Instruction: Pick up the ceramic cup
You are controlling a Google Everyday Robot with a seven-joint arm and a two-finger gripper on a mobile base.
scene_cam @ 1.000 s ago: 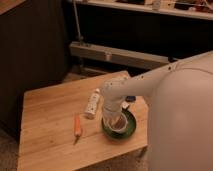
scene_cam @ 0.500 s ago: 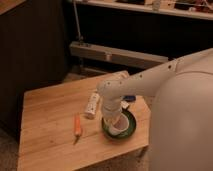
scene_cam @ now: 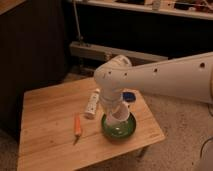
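The ceramic cup [scene_cam: 117,119] is small, white and glossy. It hangs over the wide dark-green bowl [scene_cam: 126,131] near the right front of the wooden table [scene_cam: 50,145]. My gripper [scene_cam: 114,109] hangs from the thick white arm [scene_cam: 150,77], which reaches in from the right. It is directly over the cup and right at its rim. The arm's wrist hides the contact point.
A long white remote-like object [scene_cam: 92,103] lies just left of the bowl. An orange carrot [scene_cam: 77,126] lies further left and forward. A small blue item [scene_cam: 129,97] sits behind the bowl. The table edge runs close to the bowl's right side. Dark cabinets stand behind.
The wrist has risen straight up over the bowl and the cup has come up with it. The bowl, remote-like object and carrot have not moved.
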